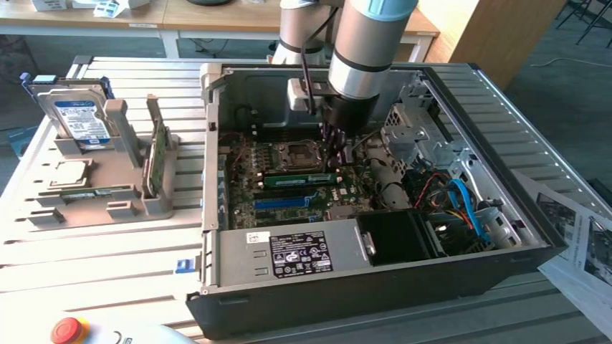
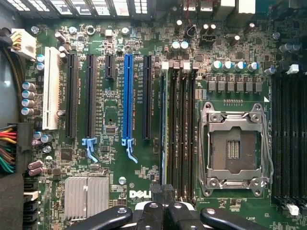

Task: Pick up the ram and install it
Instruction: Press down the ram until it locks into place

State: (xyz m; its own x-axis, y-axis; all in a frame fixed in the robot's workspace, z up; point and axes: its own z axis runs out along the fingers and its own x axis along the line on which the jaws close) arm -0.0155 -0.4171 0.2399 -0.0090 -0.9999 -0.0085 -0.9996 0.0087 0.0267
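Observation:
A ram stick [image 1: 298,179], green with a white label strip, stands on edge in a memory slot of the motherboard [image 1: 258,161] inside the open computer case [image 1: 383,287]. In the wrist view the ram [image 2: 164,129] shows edge-on as a thin pale strip in the first of the black slots beside the CPU socket [image 2: 235,146]. My gripper [image 1: 337,147] reaches down into the case just past one end of the stick. Its black fingertips [image 2: 163,190] are pressed together over that end, with nothing between them. Whether they touch the stick I cannot tell.
A grey holder [image 1: 115,179] on the exterior view's left carries a silver hard drive [image 1: 82,115], another upright green stick [image 1: 153,163] and a CPU chip [image 1: 67,172]. The blue expansion slot [image 2: 127,100], power supply [image 1: 297,254], drive cage [image 1: 421,136] and cables [image 1: 464,204] crowd the case.

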